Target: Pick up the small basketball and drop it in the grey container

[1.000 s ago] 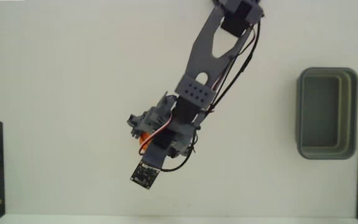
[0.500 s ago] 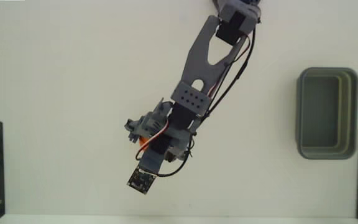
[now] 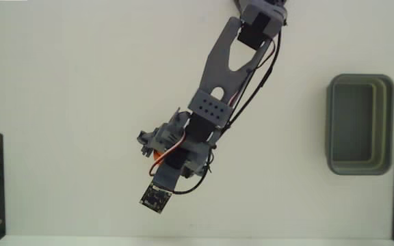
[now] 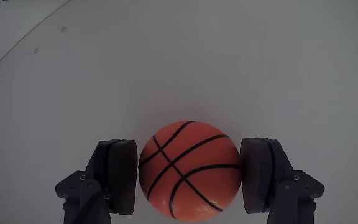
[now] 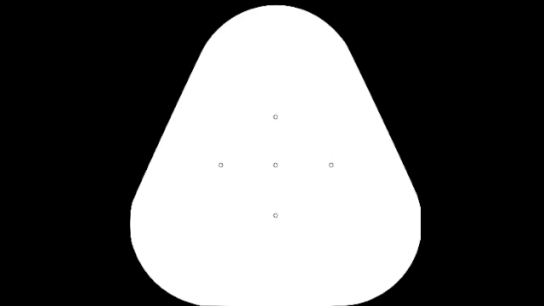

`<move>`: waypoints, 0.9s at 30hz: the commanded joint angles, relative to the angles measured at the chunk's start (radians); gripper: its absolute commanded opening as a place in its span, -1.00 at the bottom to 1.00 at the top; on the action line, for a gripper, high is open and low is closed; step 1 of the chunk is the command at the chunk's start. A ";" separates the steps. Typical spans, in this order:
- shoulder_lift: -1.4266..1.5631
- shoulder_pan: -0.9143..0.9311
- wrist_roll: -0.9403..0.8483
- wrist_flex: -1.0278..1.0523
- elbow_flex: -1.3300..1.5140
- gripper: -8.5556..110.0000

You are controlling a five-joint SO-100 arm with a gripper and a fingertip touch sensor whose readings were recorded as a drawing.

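In the fixed view the small basketball (image 3: 157,154) lies under the arm (image 3: 219,82) — grey container (image 3: 360,162) far right.

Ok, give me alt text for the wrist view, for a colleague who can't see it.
A small orange ball with black seam lines sits between the two dark fingers of the end effector, which flank it closely on both sides. Whether they press on it cannot be told. Behind it lies a plain pale table surface.
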 commanded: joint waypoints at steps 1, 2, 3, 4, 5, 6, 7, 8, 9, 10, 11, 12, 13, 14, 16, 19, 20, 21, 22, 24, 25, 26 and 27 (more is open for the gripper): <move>0.039 0.018 0.005 0.010 -0.036 1.00; 0.038 0.018 0.005 0.008 -0.035 1.00; 0.038 0.018 0.005 0.007 -0.034 1.00; 0.038 0.018 0.005 0.005 -0.032 1.00; 0.038 0.018 0.005 0.003 -0.030 1.00; 0.039 0.018 0.005 0.002 -0.028 1.00; 0.039 0.018 0.005 0.000 -0.026 1.00; 0.039 0.018 0.005 -0.002 -0.024 1.00; 0.039 0.018 0.005 -0.004 -0.022 1.00; 0.039 0.018 0.005 -0.005 -0.020 1.00; 0.039 0.018 0.005 -0.007 -0.018 1.00; 0.040 0.018 0.005 -0.009 -0.016 1.00; 0.040 0.018 0.005 -0.010 -0.015 1.00; 0.040 0.018 0.005 -0.012 -0.012 1.00; 0.040 0.018 0.005 -0.017 -0.007 1.00; 0.041 0.018 0.005 -0.026 0.003 1.00; 0.042 0.018 0.005 -0.029 0.006 1.00; 0.042 0.018 0.005 -0.034 0.011 1.00; 0.042 0.018 0.005 -0.037 0.014 1.00; 0.043 0.018 0.005 -0.046 0.025 1.00; 0.043 0.018 0.005 -0.052 0.030 1.00; 0.043 0.018 0.005 -0.056 0.035 1.00; 0.044 0.018 0.005 -0.061 0.041 1.00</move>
